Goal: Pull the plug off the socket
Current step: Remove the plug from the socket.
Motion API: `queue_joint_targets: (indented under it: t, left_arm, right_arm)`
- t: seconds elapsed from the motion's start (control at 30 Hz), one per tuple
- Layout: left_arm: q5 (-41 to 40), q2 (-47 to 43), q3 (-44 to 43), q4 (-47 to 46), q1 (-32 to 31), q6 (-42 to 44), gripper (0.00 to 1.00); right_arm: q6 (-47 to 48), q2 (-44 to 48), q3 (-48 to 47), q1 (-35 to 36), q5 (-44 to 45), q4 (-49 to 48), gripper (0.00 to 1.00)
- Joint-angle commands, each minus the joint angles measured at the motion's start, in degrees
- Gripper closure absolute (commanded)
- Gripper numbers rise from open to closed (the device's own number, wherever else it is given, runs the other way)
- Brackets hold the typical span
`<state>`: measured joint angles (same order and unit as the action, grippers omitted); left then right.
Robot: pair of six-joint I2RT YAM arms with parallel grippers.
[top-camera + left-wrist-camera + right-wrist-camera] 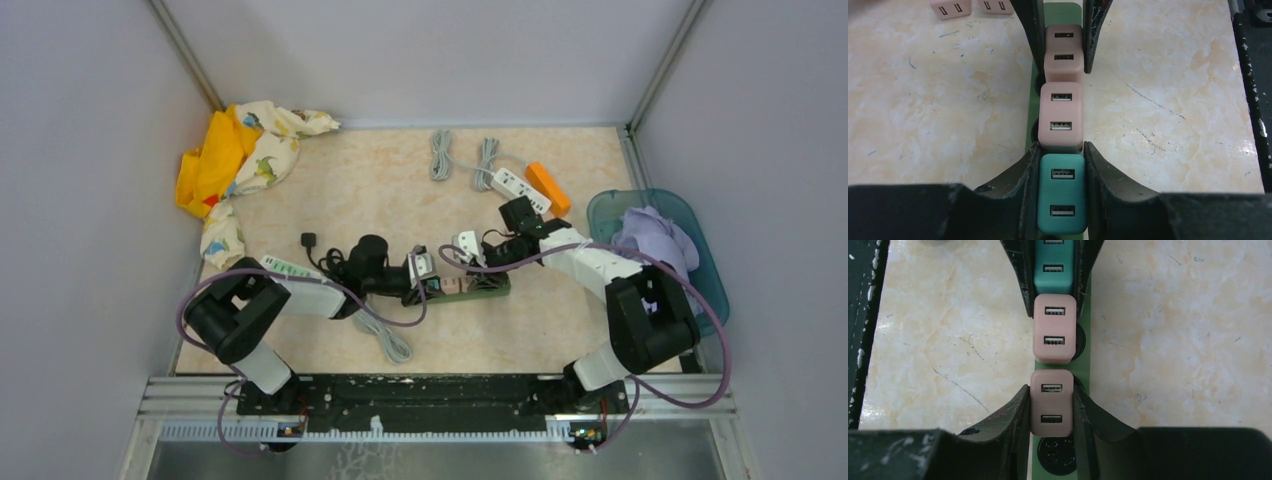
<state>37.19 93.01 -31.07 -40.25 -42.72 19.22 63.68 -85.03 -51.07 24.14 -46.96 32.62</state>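
Observation:
A green socket strip (492, 286) lies mid-table with three USB plugs seated in a row. In the left wrist view my left gripper (1062, 150) is shut on the teal plug (1062, 195) at the strip's left end, its fingers pressed against both sides. Beyond it sit the middle pink plug (1060, 117) and the far pink plug (1064, 52). The right wrist view shows my right gripper (1050, 390) shut on that end pink plug (1051, 402), with an empty black socket (1057, 455) just behind it. The two grippers face each other along the strip.
Two loose pink plugs (950, 7) lie beside the strip. A white power strip (520, 188), an orange block (548, 185) and coiled grey cables (440, 155) sit at the back. A teal basin (700, 240) stands right, a yellow cloth (235, 160) far left.

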Motion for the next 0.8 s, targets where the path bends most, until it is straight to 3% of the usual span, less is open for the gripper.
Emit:
queue_joint_targets:
  t: [0.0, 0.3, 0.5, 0.67, 0.77]
  left_arm:
    - [2.9, 0.9, -0.7, 1.1, -0.2, 0.3, 0.99]
    - [4.0, 1.1, -1.1, 2.1, -0.2, 1.0, 0.99]
    - [4.1, 1.2, -1.0, 2.0, -0.2, 1.0, 0.99]
    - [3.9, 1.6, -1.3, 2.2, -0.2, 0.8, 0.99]
    - [3.9, 1.7, -1.5, 2.4, -0.2, 0.9, 1.0]
  right_arm:
    - [9.2, 1.9, 1.7, -0.2, -6.6, 1.0, 1.0]
    - [-13.6, 0.8, 1.6, 3.8, -3.1, -15.7, 1.0]
    - [-5.9, 1.5, 1.3, -2.4, -5.0, -9.0, 1.0]
    - [6.1, 1.3, 1.1, -2.7, -7.2, -0.3, 1.0]
    - [7.2, 1.3, 1.6, -1.8, -9.4, 0.0, 1.0]
